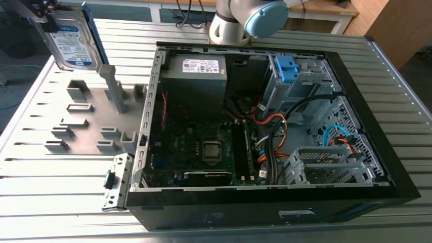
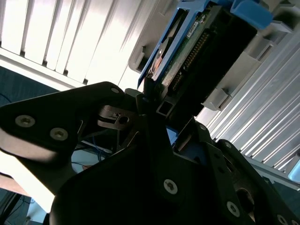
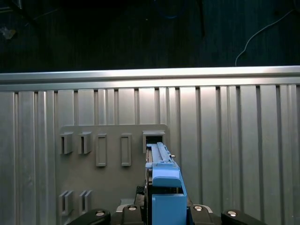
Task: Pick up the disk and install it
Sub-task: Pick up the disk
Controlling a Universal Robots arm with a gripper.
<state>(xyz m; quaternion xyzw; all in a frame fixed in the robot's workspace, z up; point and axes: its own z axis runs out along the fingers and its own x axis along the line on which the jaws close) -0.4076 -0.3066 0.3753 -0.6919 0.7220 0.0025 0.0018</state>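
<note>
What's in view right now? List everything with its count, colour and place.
disk: one, silver with a blue frame, held on edge near the fixture plate, at the exterior view's left
computer case: one, black, open, lying on the table
power supply box: one, grey with a white sticker, inside the case
clip: one, blue, in the case's drive bay
cables: several, orange, black and blue, inside the case
fixture plate: one, grey, with raised holders, beside the case
table: one, silver, slatted
arm: one, pale with a light blue cap, behind the case
gripper: one, black, closed on the disk
</note>
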